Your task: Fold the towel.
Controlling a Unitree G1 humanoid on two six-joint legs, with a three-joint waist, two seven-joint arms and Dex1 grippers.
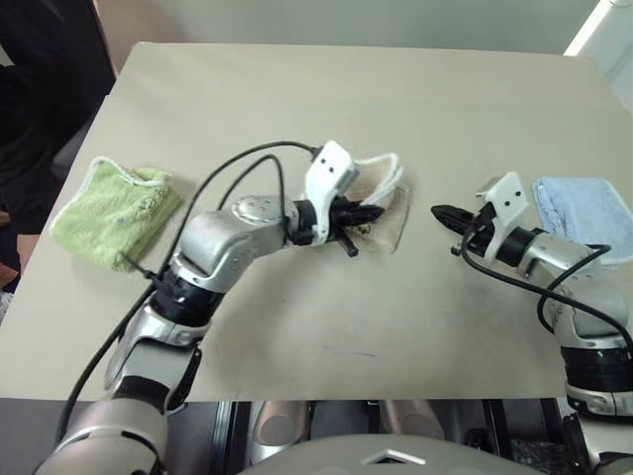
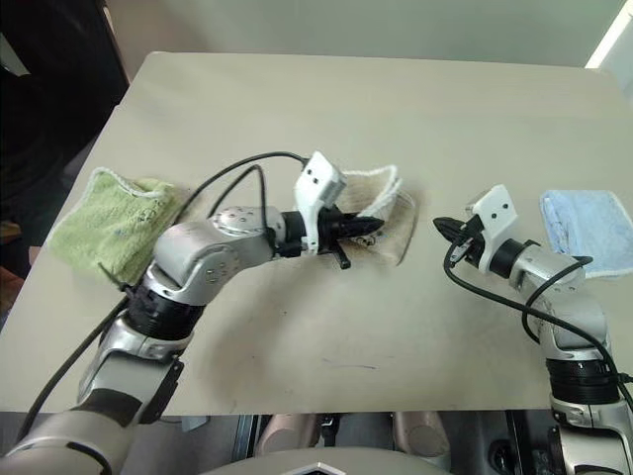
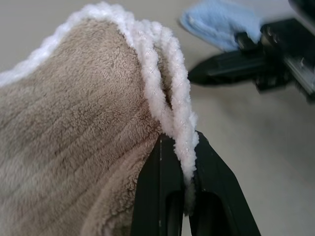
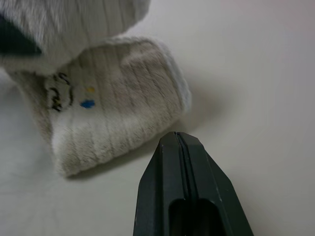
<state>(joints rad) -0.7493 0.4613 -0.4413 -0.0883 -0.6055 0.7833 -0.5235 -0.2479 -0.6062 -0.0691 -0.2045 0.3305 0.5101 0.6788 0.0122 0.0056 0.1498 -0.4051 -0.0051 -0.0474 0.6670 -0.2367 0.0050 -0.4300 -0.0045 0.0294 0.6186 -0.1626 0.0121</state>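
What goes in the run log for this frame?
left gripper: shut on towel edging, lifted | right gripper: shut, empty, beside towel | fold: unfinished

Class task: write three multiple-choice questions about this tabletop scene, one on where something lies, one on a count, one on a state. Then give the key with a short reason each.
1. Where does the light blue towel lie?
A. beside the right gripper
B. under the green towel
C. off the table

2. How many cloths are on the table?
A. one
B. three
C. five

3. What is the left gripper doing?
A. hanging open
B. shut on the beige towel
C. holding a cup

Key: A, it sits at the table's right edge by that gripper; B, green, beige and blue; B, the white edging is pinched between its fingers.
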